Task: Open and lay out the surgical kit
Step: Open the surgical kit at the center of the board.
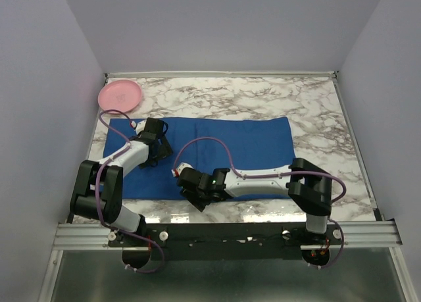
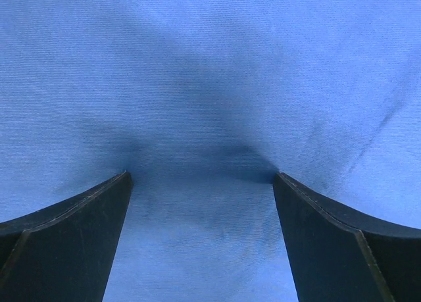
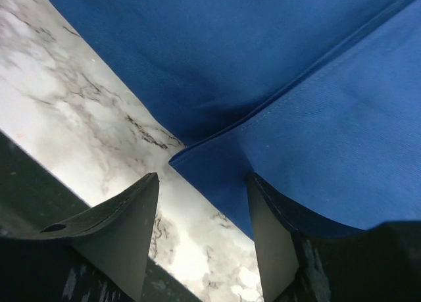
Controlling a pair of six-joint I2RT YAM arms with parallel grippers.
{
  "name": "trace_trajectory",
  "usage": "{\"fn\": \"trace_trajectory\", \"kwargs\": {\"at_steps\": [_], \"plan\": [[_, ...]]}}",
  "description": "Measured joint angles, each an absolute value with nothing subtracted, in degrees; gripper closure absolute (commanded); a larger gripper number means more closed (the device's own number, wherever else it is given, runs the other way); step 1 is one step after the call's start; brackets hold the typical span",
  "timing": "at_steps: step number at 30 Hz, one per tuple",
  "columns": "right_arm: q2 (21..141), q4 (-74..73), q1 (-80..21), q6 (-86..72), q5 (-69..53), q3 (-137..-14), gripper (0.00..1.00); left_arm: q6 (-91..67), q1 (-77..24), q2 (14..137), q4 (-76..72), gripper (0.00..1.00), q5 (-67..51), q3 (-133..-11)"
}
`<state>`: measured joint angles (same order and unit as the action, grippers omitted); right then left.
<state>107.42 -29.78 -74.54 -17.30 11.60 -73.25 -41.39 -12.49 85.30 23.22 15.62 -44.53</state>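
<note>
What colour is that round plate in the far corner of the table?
Pink. The plate shows best in the top external view.

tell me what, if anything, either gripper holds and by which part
Nothing is gripped. The left gripper is open, pressed onto the blue cloth wrap; the right gripper is open around a folded corner at its near edge.

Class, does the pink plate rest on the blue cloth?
No, the pink plate lies on the marble table, beyond the far-left corner of the blue cloth.
</note>
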Motion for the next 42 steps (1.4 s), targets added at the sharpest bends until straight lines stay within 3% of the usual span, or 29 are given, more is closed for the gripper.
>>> {"fn": "trace_trajectory", "kwargs": {"at_steps": [5, 9, 15, 28, 36, 42], "plan": [[110.9, -30.3, -75.0, -16.7, 13.1, -74.8, 0.52, -41.9, -12.5, 85.3, 23.3, 0.04, 16.1, -44.5], [111.8, -31.2, -75.5, -16.4, 15.1, -75.9, 0.72, -42.1, -12.5, 85.3, 23.3, 0.04, 16.3, -44.5], [112.0, -32.2, -76.2, -15.9, 18.2, -76.6, 0.9, -42.3, -12.5, 85.3, 23.3, 0.03, 16.5, -44.5], [105.1, -37.3, -76.4, -15.1, 19.0, -77.8, 0.99, -42.4, -9.3, 86.3, 24.1, 0.03, 16.5, -45.7], [103.9, -39.8, -75.0, -15.2, 21.8, -77.9, 0.99, -41.8, -7.3, 86.7, 24.7, 0.04, 16.4, -46.3], [94.7, -41.7, -64.8, -16.2, 27.7, -72.9, 0.99, -40.6, -5.7, 86.5, 25.5, 0.03, 16.0, -46.4]]}}
